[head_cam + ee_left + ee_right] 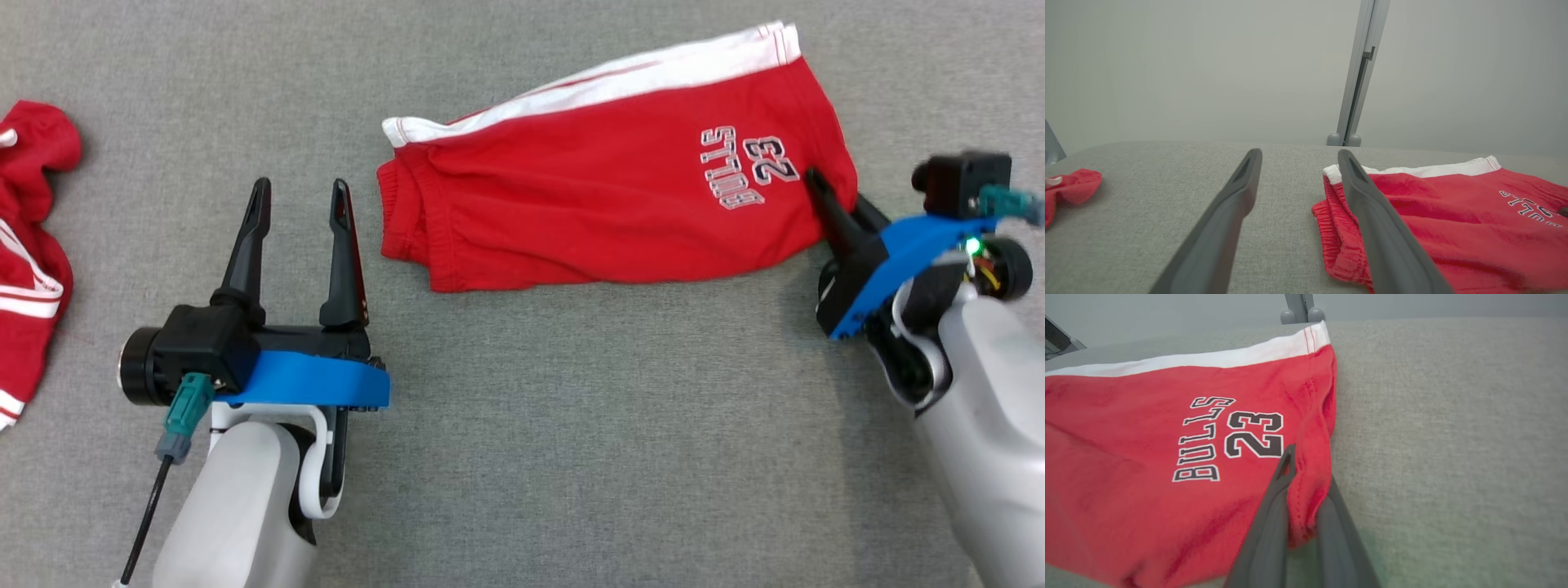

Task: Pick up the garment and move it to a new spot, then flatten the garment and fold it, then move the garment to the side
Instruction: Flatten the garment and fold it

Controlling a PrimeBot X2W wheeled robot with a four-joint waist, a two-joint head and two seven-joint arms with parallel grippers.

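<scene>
The red shorts (604,204) lie across the upper centre and upper right of the head view on the grey cloth-covered desk (571,425). They are folded flat, with a white band (620,77) along the upper edge and the "BULLS 23" print (747,167) toward the right end. The right claw (820,192), at the right of that frame, is clamped on the right-hand edge of the shorts. In the right wrist view a ridge of red cloth is pinched between its two fingers (1269,522), just right of the print. The left claw (300,186) sits at the lower left with its fingers wide apart and holding nothing, close beside the ribbed waistband (404,212) but not touching it. A second red garment (28,245) lies bunched at the far left edge, well apart. The shorts look like light, soft knit. They will probably sag and drape from any single hold, the layers may slide over each other, and a one-point lift could undo the fold. Nothing about them seems fragile. The thicker seamed edges look like the surest holds: the hem that the right claw grips, and the elastic waistband end for the left, so both ends are carried.
</scene>
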